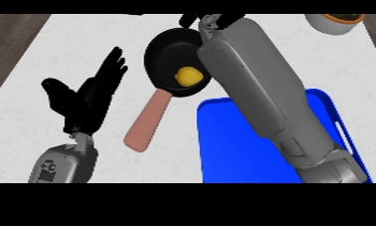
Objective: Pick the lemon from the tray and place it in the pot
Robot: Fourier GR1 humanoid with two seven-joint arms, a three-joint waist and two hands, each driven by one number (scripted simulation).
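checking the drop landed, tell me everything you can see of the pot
The pot is shallow, round and black, with a long salmon-pink handle running toward the view's lower left. It sits flat on the white counter, beyond and left of the blue tray. A yellow lemon lies inside by its near right wall. The right forearm covers its right rim.

- lemon (189, 75): plain bright yellow, no marks on it
- pot (165, 58): black all over, inside too, and its handle (147, 123) is a salmon pink
- tray (220, 140): solid strong blue
- counter (73, 51): white with faint grey mottling, kinda marble-ish
- strip (18, 36) past the counter's left edge: brown, streaky wood grain
- left hand (88, 95): flat black
- right forearm (257, 80): plain mid grey
- bowl (334, 21) at the top right corner: pale grey outside, dark inside with a thin orange-brown ring at the rim
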